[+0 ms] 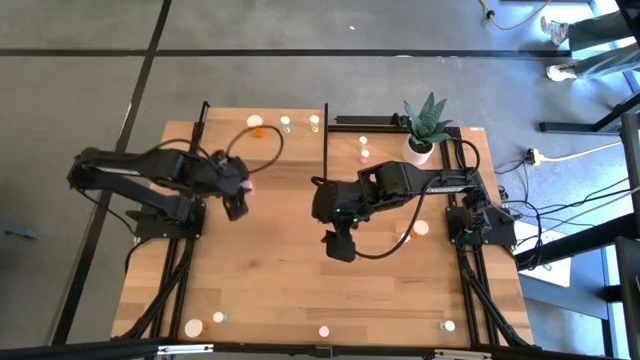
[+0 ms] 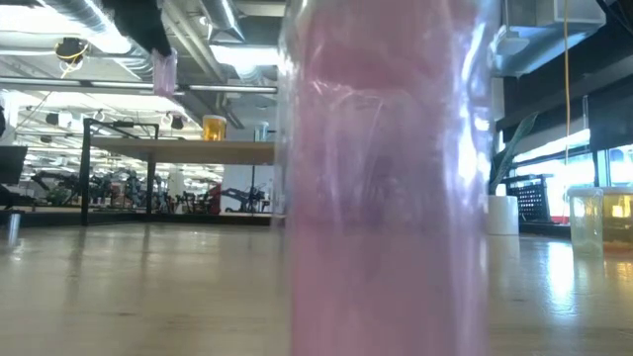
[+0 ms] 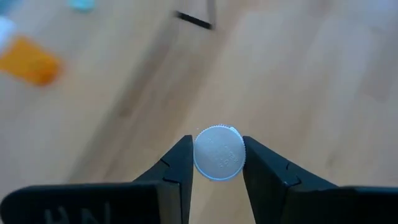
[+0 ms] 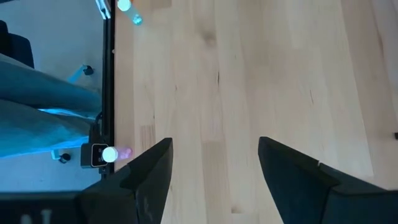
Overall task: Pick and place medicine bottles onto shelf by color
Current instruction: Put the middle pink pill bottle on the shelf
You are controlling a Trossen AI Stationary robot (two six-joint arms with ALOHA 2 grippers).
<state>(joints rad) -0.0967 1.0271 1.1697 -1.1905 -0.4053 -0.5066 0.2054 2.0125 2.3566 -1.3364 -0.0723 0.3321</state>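
Note:
My left gripper (image 1: 240, 192) hangs above the table's left middle, shut on a small pink bottle with a white cap (image 3: 219, 152). In the low view the bottle (image 2: 164, 71) hangs below the gripper, high above the tabletop. The shelf (image 1: 265, 135) stands at the far side, with an orange bottle (image 1: 257, 122), a green one (image 1: 285, 124) and a yellowish one (image 1: 314, 122) on it. My right gripper (image 1: 338, 245) is open and empty over the table's middle; in its wrist view (image 4: 214, 168) only bare wood lies between its fingers. My left gripper pinches the bottle between its two fingers at opposite sides of the white cap (image 3: 198, 155). The fingers come from above, pointing down. The bottle hangs upright below them, lifted clear of the table.
A white plant pot (image 1: 420, 150) stands at the far right, two pink bottles (image 1: 363, 148) beside it. Loose bottles lie along the near edge (image 1: 193, 327) (image 1: 323, 330) (image 1: 448, 325) and at the right (image 1: 420, 228). One pink bottle (image 2: 386, 198) fills the low view.

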